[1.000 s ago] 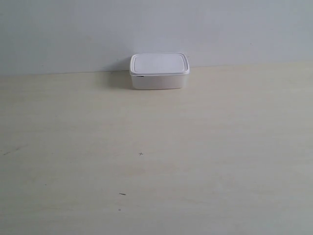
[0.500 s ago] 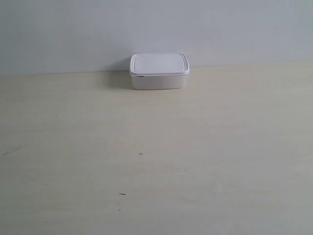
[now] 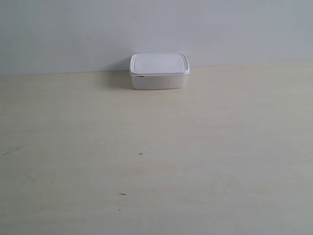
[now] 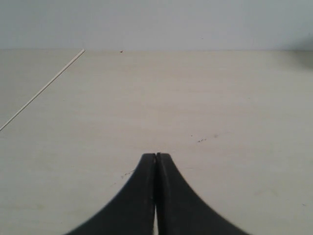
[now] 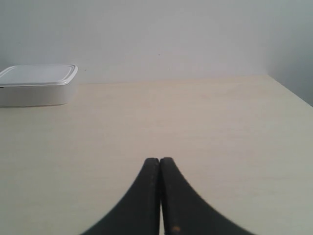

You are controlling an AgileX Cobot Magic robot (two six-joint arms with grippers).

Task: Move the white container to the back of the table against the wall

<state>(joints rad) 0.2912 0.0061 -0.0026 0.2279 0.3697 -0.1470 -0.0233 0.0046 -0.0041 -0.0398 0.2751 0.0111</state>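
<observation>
The white container (image 3: 159, 71) stands upright with its lid on at the back of the table (image 3: 195, 147), right at the foot of the wall (image 3: 156, 24). The right wrist view also catches the white container (image 5: 37, 85), far off and to one side of my right gripper (image 5: 160, 159), which is shut and empty over bare table. My left gripper (image 4: 156, 155) is shut too, nothing between its black fingers, and the box does not show in its view. Neither arm appears in the exterior view.
A thin pale line (image 4: 44, 89) runs slantwise across the table in the left wrist view. The table's side edge (image 5: 288, 90) shows in the right wrist view. A few tiny dark specks (image 3: 141, 154) mark the surface.
</observation>
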